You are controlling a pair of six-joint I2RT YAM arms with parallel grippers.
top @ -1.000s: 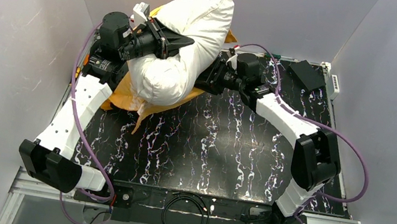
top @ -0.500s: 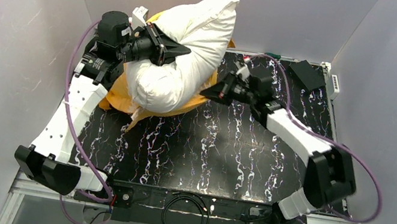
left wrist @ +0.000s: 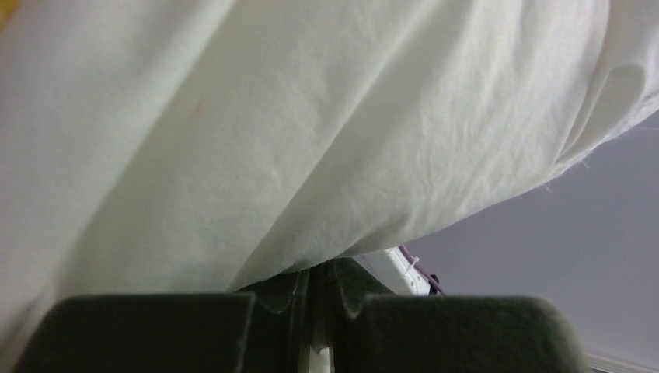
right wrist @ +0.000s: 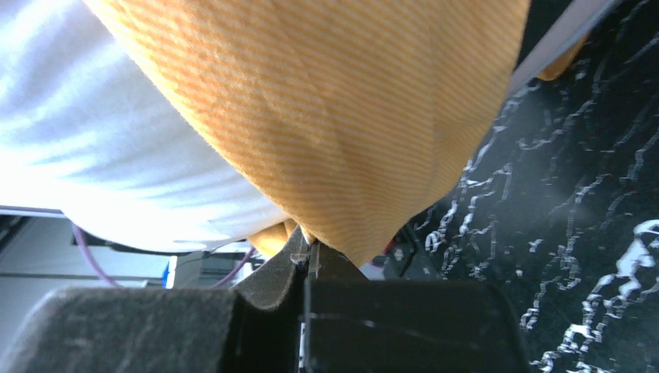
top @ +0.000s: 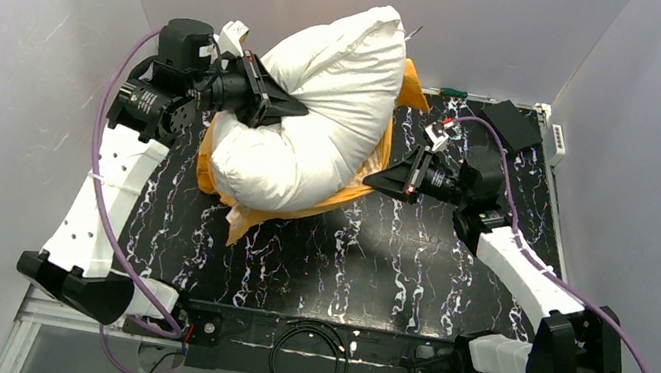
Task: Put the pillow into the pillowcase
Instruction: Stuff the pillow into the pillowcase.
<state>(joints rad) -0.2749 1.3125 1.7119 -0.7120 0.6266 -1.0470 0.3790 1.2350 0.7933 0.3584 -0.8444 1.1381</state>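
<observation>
The left jaws are pinched shut on a fold of the pillow at its left flank, holding the plump white bulk raised over the far left of the desk, likely so it can be steered into the cover. The right jaws are clamped on an edge of the orange pillowcase at the pillow's right side, apparently to stretch its mouth open. The pillowcase lies under the pillow, most of which shows bare above it.

Left arm: reaching forward, wrist turned rightward; left hand pinched closed. Right arm: reaching forward-left; right hand pinched closed.
</observation>
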